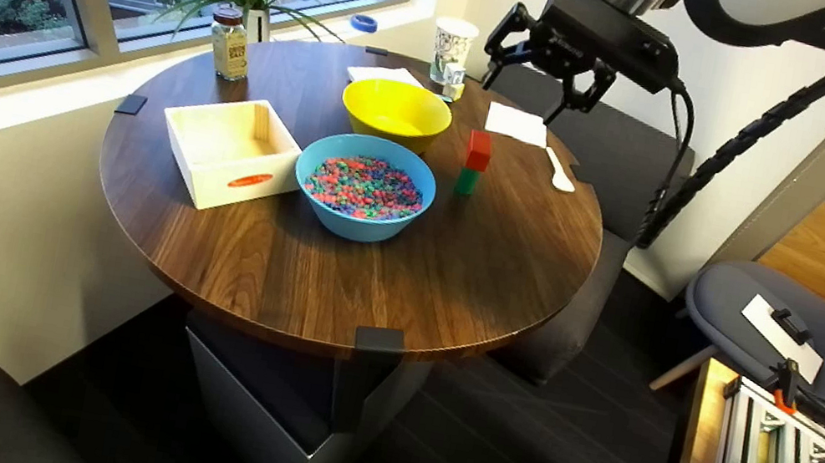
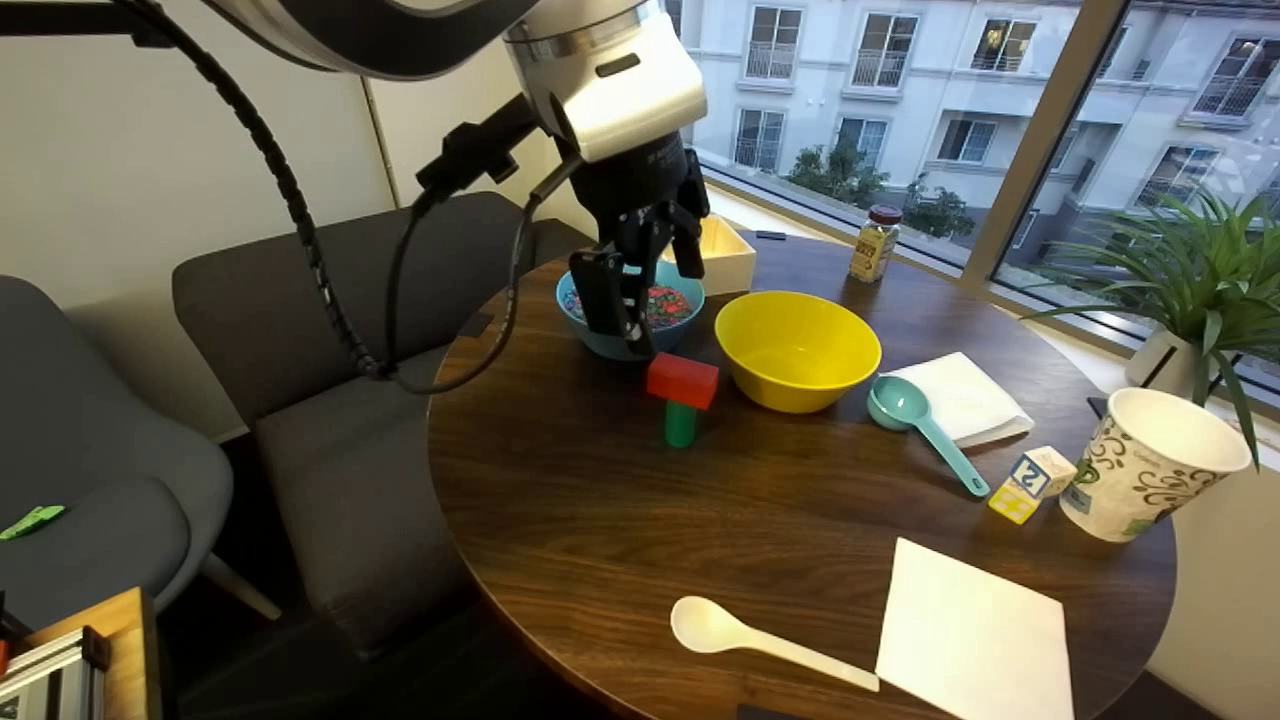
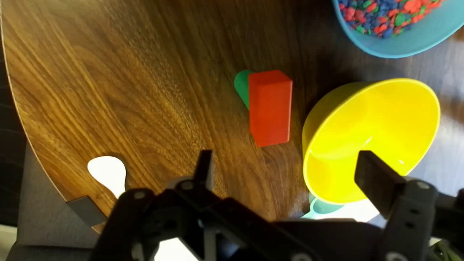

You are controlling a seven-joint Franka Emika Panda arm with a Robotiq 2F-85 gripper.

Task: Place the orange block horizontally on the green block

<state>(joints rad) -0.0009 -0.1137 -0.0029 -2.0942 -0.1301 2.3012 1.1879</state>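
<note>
The red-orange block (image 1: 478,151) lies horizontally across the top of the upright green block (image 1: 466,182); both exterior views show this. In an exterior view the orange block (image 2: 683,381) overhangs the green block (image 2: 680,425) on both sides. My gripper (image 1: 518,102) is open with nothing between its fingers, raised above the table and apart from the blocks. In the wrist view the orange block (image 3: 271,108) is beyond my open fingertips (image 3: 284,163), and it hides most of the green block (image 3: 241,87).
A yellow bowl (image 2: 797,350) and a blue bowl (image 1: 357,226) of coloured bits stand beside the blocks. A wooden box (image 1: 244,176), white spoon (image 2: 720,630), teal scoop (image 2: 925,425), napkins (image 2: 975,630), letter blocks (image 2: 1030,485) and paper cup (image 2: 1140,470) are on the round table.
</note>
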